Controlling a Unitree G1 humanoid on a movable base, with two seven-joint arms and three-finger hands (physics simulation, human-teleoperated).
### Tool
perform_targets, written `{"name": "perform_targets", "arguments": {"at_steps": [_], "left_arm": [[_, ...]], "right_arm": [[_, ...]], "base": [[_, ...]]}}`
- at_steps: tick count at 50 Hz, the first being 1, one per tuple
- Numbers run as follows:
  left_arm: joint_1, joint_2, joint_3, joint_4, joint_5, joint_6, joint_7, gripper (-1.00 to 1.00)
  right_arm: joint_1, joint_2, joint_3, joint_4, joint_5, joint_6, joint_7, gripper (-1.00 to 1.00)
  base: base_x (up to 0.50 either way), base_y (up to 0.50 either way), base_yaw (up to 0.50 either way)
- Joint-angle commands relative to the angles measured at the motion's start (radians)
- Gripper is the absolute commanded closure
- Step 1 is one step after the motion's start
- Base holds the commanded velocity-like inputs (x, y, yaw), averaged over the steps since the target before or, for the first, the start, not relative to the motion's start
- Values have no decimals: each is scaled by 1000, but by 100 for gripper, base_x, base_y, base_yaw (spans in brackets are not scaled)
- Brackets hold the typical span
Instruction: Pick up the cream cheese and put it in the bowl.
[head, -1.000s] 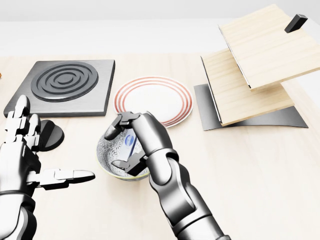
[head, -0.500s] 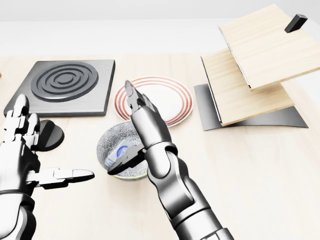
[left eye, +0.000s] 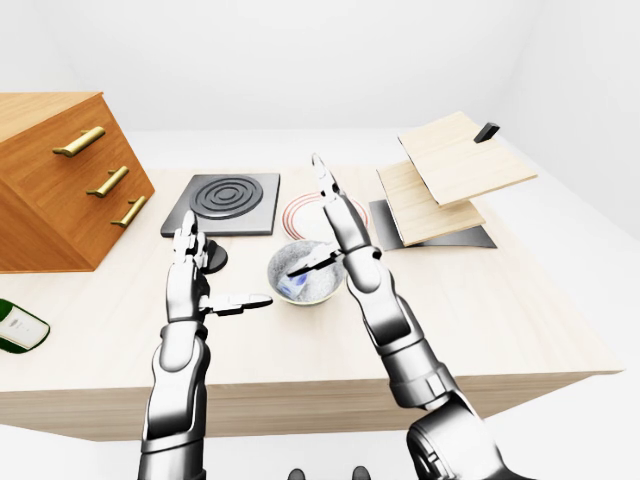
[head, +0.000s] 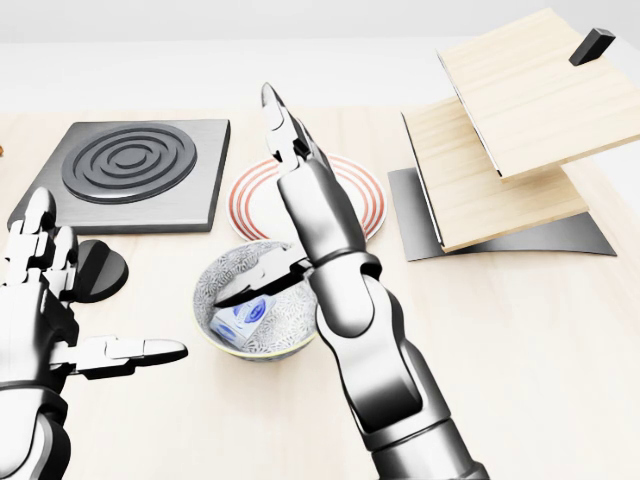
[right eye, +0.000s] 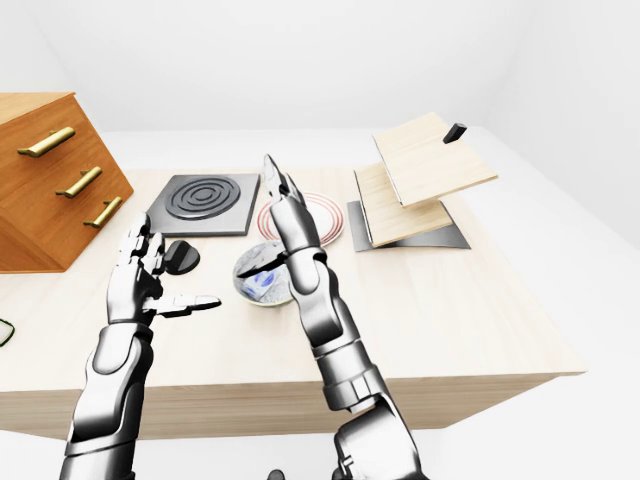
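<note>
On the pale wooden desk (head: 520, 330) the cream cheese (head: 243, 318) lies inside the patterned bowl (head: 215, 285), the right robot hand (head: 290, 200) above it splayed and empty, the left robot hand (head: 45, 300) open beside it.

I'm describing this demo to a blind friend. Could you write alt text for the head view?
The cream cheese lies in the patterned bowl on a pale wooden table, with the robot's open right hand raised above it. Its open left hand hovers at the view's left, below a black stove plate; a red-ringed plate sits above the bowl.
</note>
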Motion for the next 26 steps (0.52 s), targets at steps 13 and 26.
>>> {"name": "perform_targets", "arguments": {"at_steps": [13,26], "left_arm": [[81,-28,-19,-203,-80,0,-103,-100],[173,-54,-39,-382,-36,0,-114,-100]], "right_arm": [[201,-132,-134,-376,330,0,10,-100],[317,-160,-150,-525,378,0,-32,-100]], "base": [[0,0,0],[0,0,0]]}}
